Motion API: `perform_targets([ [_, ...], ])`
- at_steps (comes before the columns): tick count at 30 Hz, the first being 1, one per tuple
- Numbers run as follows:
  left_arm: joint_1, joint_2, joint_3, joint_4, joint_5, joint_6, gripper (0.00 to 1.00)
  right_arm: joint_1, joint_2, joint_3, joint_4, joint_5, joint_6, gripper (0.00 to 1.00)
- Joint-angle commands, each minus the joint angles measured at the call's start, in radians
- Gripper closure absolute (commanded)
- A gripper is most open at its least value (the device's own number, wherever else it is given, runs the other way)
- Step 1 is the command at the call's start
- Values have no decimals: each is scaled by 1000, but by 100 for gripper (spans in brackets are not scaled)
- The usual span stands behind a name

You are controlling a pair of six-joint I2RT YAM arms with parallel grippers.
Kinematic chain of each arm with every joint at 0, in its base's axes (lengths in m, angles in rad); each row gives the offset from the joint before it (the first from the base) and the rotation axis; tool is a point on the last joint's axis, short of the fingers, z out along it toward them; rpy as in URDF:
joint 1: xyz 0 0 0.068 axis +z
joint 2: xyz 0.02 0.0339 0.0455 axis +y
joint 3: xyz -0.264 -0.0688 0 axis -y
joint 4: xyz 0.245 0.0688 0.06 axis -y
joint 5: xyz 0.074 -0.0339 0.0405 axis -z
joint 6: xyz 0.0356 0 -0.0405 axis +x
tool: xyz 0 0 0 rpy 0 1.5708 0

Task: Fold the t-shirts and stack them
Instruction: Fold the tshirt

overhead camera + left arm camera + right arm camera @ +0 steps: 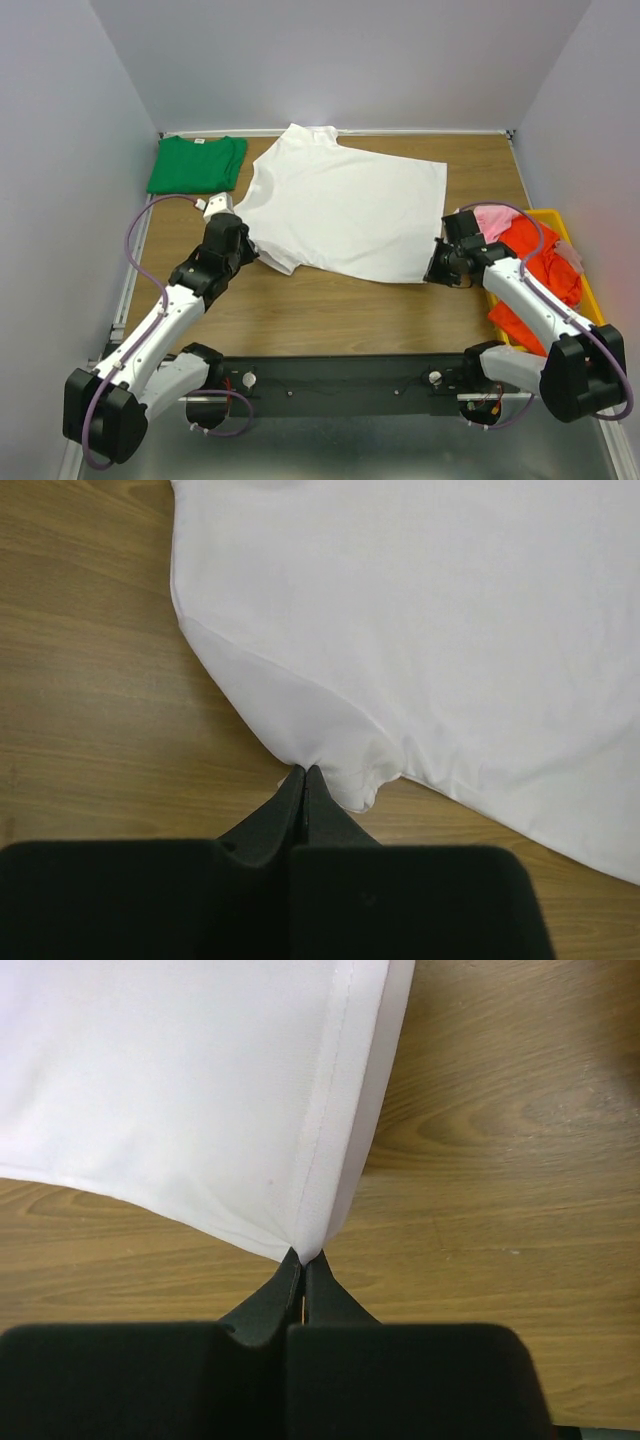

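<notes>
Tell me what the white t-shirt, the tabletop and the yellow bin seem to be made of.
The white t-shirt: soft knit fabric, likely cotton, matte; it puckers where pinched and shows a stitched hem. The tabletop: wood or wood-look laminate, smooth, low sheen; grain streaks run across it. The yellow bin: probably plastic, by its uniform colour and thin rim.

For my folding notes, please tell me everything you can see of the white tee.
The white tee is plain, soft-looking cloth with short sleeves and a stitched hem. It lies spread nearly flat on the wooden table, collar toward the left, not yet folded. The left gripper is shut on the near sleeve; the right gripper is shut on the near hem corner. Cloth puckers at both pinches.
</notes>
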Motion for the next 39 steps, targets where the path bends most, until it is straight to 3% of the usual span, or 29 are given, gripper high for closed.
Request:
perform_targets([
  [1,-24,-1,-10,-37,-13,-23,100,20,-51,43,-91,-11,30,100],
  [9,-28,19,-32,50,-3,-9,100,21,-33,67,-77,29,13,100],
  [20,-24,292,134,230,4,84,100,14,154,110,95,132,-36,99],
  [39,44,580,409,372,76,163,100,-124,355,260,164,138,-137,100],
])
